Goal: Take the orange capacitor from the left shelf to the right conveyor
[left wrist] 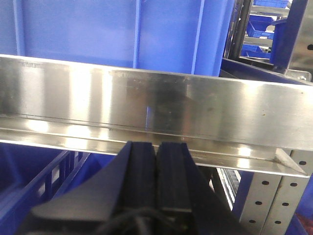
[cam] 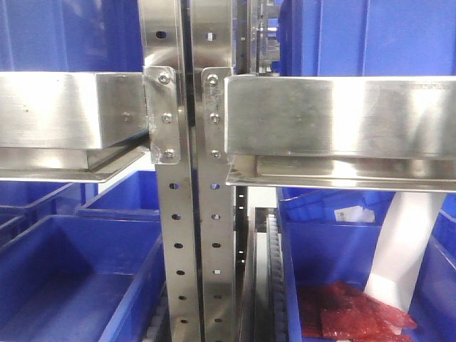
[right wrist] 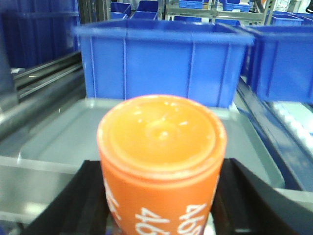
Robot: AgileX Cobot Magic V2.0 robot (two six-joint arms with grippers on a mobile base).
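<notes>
Before a blue bin point(right wrist: 156, 63), the right hand point(right wrist: 161, 208) clamps the glossy orange capacitor point(right wrist: 161, 142); left hand point(left wrist: 157, 166) closed.

The left beam point(cam: 64, 110) and right beam point(cam: 342, 117) bar the upper level, uprights point(cam: 192, 235) between them. Below, room opens over the bins point(cam: 71, 242). The left gripper point(left wrist: 157, 147) faces a steel rail point(left wrist: 156, 103) close ahead; a gap shows under it. Beyond the capacitor point(right wrist: 161, 147), a grey tray point(right wrist: 58, 137) lies open up to a blue bin point(right wrist: 161, 68)
</notes>
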